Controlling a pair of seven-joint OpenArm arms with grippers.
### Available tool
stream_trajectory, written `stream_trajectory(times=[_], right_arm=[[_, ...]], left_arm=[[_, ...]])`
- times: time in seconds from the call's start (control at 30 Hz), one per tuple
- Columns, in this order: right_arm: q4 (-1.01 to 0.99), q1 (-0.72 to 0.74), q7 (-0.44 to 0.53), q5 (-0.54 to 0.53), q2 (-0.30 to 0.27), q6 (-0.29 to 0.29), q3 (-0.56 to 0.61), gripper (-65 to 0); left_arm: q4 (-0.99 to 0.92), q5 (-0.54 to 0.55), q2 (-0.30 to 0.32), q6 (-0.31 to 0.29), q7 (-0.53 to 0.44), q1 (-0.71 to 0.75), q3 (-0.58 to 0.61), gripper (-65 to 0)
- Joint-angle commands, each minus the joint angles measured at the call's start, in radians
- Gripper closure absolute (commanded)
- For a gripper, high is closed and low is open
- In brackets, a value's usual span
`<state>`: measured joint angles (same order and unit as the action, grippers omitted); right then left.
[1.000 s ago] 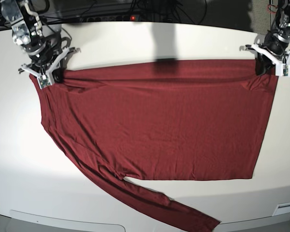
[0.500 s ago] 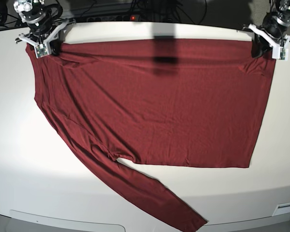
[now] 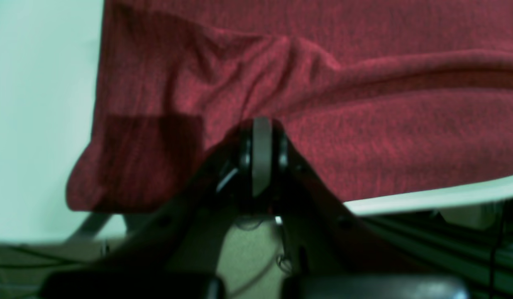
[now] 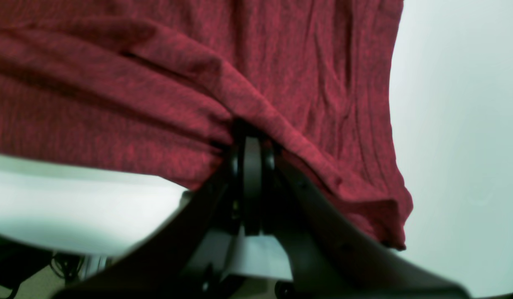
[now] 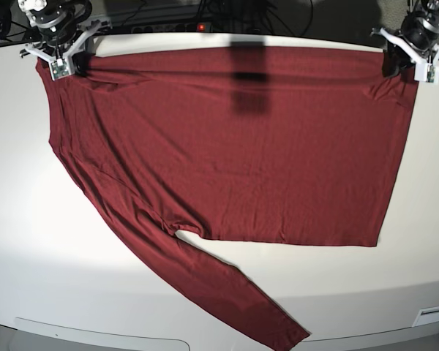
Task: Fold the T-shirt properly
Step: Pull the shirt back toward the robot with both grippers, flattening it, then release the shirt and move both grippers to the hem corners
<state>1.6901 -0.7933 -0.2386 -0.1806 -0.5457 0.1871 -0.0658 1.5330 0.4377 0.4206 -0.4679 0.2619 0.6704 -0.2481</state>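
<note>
The maroon T-shirt (image 5: 234, 146) lies spread over the white table (image 5: 29, 241), one long sleeve trailing toward the front edge. Its far edge is stretched between both grippers near the table's back. In the base view my right gripper (image 5: 64, 64) pinches the far left corner and my left gripper (image 5: 395, 64) pinches the far right corner. The left wrist view has the left gripper (image 3: 261, 124) shut on bunched T-shirt (image 3: 323, 83) cloth. In the right wrist view the right gripper (image 4: 250, 133) is shut on a fold of the T-shirt (image 4: 157, 62).
Cables and a power strip with a red light (image 5: 201, 27) lie behind the table's back edge. White table surface shows left of the shirt, right of it (image 5: 432, 183) and along the front. A white panel (image 5: 102, 336) sits at the front edge.
Both grippers have pulled the shirt's far edge toward the back of the table. The shirt's body slid that way, but the sleeve end stayed near the front edge.
</note>
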Motion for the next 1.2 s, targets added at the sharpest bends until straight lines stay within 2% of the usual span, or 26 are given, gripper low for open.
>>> stream_trajectory(times=[0.0,0.13,0.33,0.57,0.8,0.93,1.07,1.17], right_arm=[[0.003,-0.020,-0.068,0.002,-0.008,0.006,0.000,0.0],[0.031,-0.022,-0.086,0.002,-0.008,0.006,0.000,0.0],[0.108,-0.022,-0.088,0.002,-0.008,0.006,-0.008,0.0],[0.216,-0.022,-0.113,0.002,-0.008,-0.004,-0.048,0.0],[0.239,-0.021,-0.115,0.001,-0.008,-0.005,-0.146,0.0],[0.242,0.004,-0.101,-0.014,-0.009,-0.005,-0.192,0.0],[0.242,0.064,-0.102,-0.014,-0.014,0.001,-0.190,0.0],[0.242,0.117,-0.103,-0.014,-0.014,0.054,-0.189,0.0]], left_arm=[[-0.002,-0.052,0.009,0.021,0.096,0.037,-0.015,0.0],[0.035,-0.051,0.009,-0.012,0.077,0.069,-0.058,0.0],[0.108,-0.052,0.010,-0.012,0.021,0.061,-0.073,0.0],[0.187,-0.052,0.010,-0.011,0.061,0.017,-0.073,0.0],[0.230,-0.052,0.012,-0.011,0.069,0.003,-0.085,0.0],[0.230,-0.051,0.012,-0.011,0.032,-0.058,-0.138,0.0],[0.230,-0.051,0.013,-0.011,0.034,-0.166,-0.165,0.0],[0.227,-0.038,0.012,-0.012,0.063,-0.251,-0.163,0.0]])
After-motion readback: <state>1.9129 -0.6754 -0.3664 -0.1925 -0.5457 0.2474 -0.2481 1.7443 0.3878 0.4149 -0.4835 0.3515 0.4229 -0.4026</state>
